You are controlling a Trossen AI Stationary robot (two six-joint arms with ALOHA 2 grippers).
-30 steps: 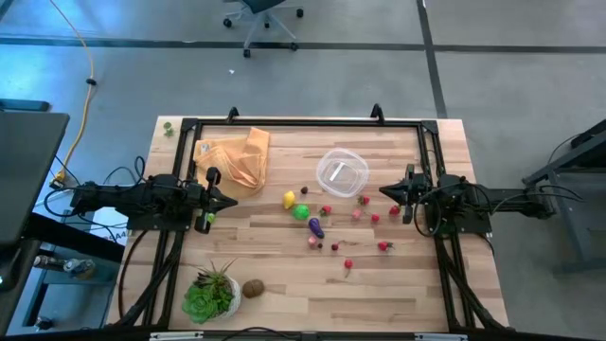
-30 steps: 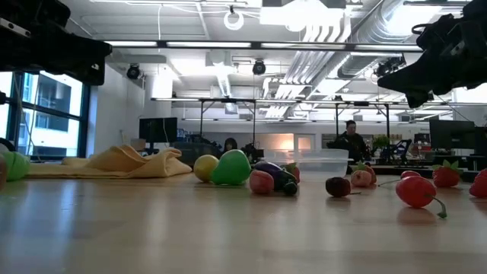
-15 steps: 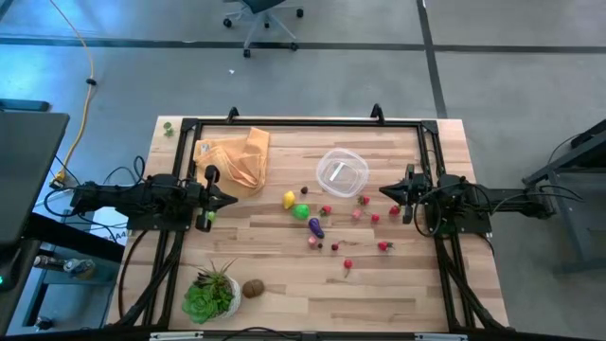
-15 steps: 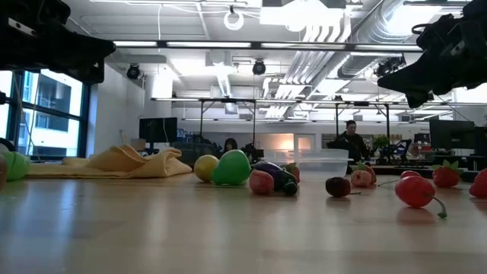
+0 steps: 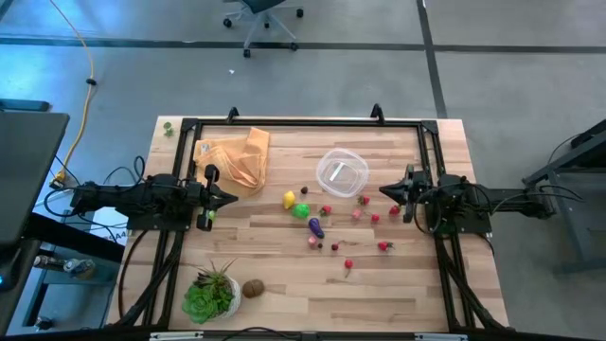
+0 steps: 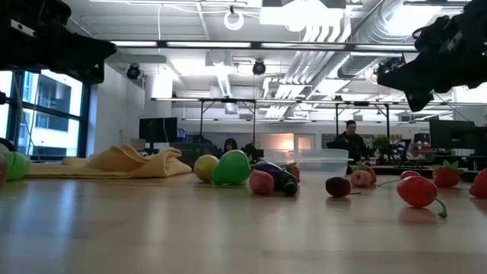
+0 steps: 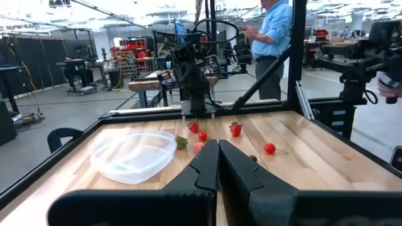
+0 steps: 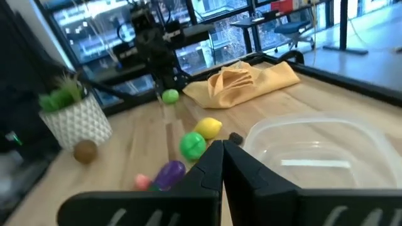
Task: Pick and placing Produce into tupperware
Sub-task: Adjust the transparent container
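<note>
Too small from overhead to sort into kinds: the red produce scattered right of the tupperware. Half hidden behind fruit at table level: that tub. Cut off at the right wrist picture's edge: the tupperware.

colours on the pale wood table

clear tupperware; tan-orange cloth; yellow fruit, green fruit, purple eggplant, red berries, one brown piece; green plant in a white patterned pot; dark arms.
</note>
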